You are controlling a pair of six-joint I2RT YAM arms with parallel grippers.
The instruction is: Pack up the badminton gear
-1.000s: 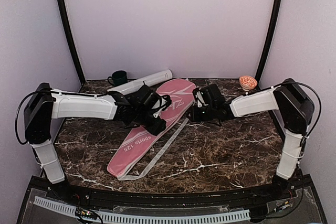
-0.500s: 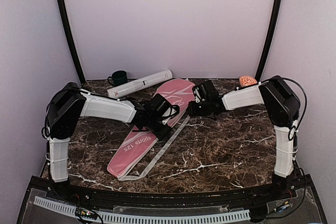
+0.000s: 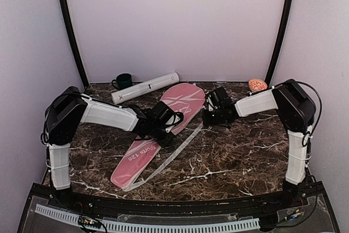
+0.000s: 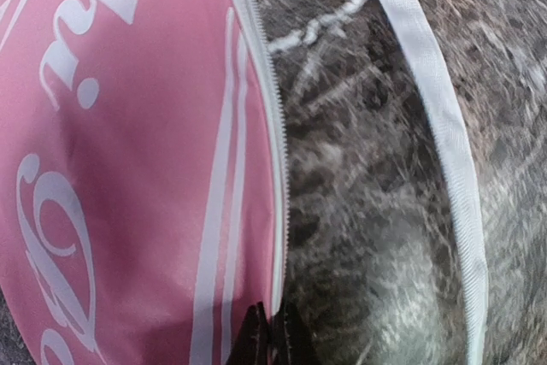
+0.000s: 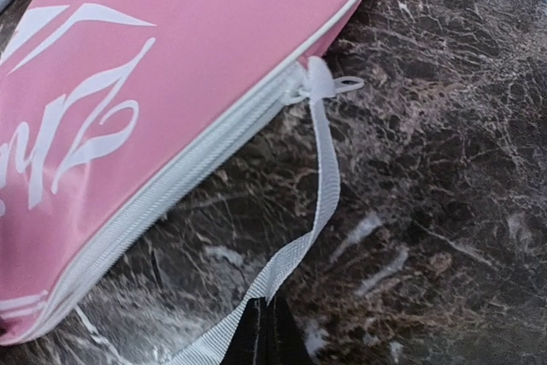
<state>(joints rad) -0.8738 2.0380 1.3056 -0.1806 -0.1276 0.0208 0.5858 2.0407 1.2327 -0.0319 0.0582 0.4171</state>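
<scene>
The pink racket-shaped bag (image 3: 136, 156) with white lettering lies diagonally across the marble table (image 3: 240, 156). My left gripper (image 3: 166, 132) rests over its middle. In the left wrist view the pink bag (image 4: 128, 168) fills the left side, and my left gripper (image 4: 272, 335) is shut on its white zipper edge (image 4: 278, 177). My right gripper (image 3: 208, 117) sits beside the bag's wide end. In the right wrist view this right gripper (image 5: 267, 322) is shut on the white strap (image 5: 325, 177), which kinks at the tips and runs up to the bag (image 5: 154, 57). The long white tube (image 3: 146, 87) lies behind the bag.
A dark green mug (image 3: 123, 81) stands at the back left by the tube. A small orange patterned bowl (image 3: 257, 84) sits at the back right. The strap (image 3: 169, 156) trails across the table toward the front. Walls close in the table on three sides.
Both grippers have closed, the left on the zipper edge and the right on the strap. The left arm came forward and lower along the bag. The bag's wide end shifted slightly toward the front.
</scene>
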